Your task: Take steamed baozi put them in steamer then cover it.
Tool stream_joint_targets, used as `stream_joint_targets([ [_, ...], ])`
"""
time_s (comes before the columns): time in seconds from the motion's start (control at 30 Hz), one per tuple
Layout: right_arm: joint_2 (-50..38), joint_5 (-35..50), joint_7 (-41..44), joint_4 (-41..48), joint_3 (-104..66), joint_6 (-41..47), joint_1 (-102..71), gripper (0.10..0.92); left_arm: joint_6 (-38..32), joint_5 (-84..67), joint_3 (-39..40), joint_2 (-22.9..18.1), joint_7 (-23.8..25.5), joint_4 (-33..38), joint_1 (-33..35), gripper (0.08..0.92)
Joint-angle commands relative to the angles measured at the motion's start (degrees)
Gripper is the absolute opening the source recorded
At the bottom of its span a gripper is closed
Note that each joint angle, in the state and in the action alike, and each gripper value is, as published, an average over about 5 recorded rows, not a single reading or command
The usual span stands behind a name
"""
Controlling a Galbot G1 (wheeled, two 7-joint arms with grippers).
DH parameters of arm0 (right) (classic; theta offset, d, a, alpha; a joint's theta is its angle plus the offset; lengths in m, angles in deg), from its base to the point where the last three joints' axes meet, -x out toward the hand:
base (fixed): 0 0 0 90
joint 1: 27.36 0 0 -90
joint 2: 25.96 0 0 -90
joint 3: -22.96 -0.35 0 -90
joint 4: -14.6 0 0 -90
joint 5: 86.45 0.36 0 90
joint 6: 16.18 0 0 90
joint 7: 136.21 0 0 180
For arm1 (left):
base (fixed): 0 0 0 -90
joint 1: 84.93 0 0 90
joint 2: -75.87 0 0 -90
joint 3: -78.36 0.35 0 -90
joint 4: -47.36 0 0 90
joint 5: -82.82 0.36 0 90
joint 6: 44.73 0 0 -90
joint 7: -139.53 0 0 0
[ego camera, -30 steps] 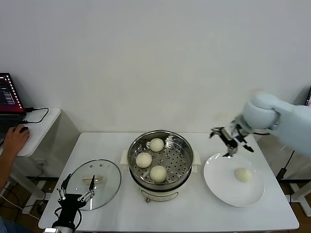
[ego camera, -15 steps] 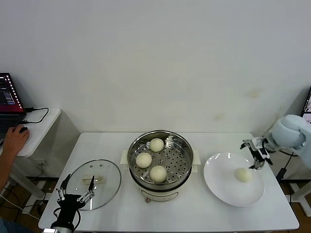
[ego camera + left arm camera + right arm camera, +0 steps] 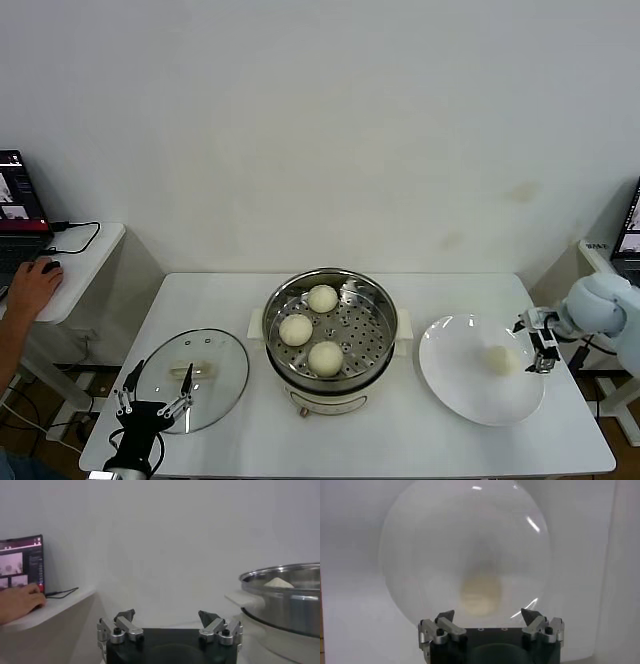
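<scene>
No writing can be read on anything here. Three buns (image 3: 310,328) sit in the steamer (image 3: 330,340) at the table's middle; the fourth bun (image 3: 498,359) lies on the plate (image 3: 460,390) near the table's right edge. The right gripper (image 3: 537,343), jaws wide and empty, now hangs at the plate's right rim, having come down there from above the plate's far side. The lid (image 3: 215,375) lies left of the steamer, with the left gripper (image 3: 153,398) wide open at its near edge, unmoved. Bare tabletop lies along the front.

Bright, even light; blurred right wrist view.
</scene>
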Motion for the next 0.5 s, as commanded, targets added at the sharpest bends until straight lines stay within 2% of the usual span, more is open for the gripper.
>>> stream_joint_targets([
  [0.03, 4.3, -1.65, -1.33, 6.24, -5.44, -0.31, -6.55, 0.823, 0.04, -0.01, -0.16, 0.14, 0.03, -0.22, 0.07, 0.823],
  [0.5, 8.78, -2.27, -3.2, 10.01, -5.49, -0.51, -6.32, 0.823, 0.32, 0.06, -0.19, 0.14, 0.12, -0.4, -0.34, 0.823],
])
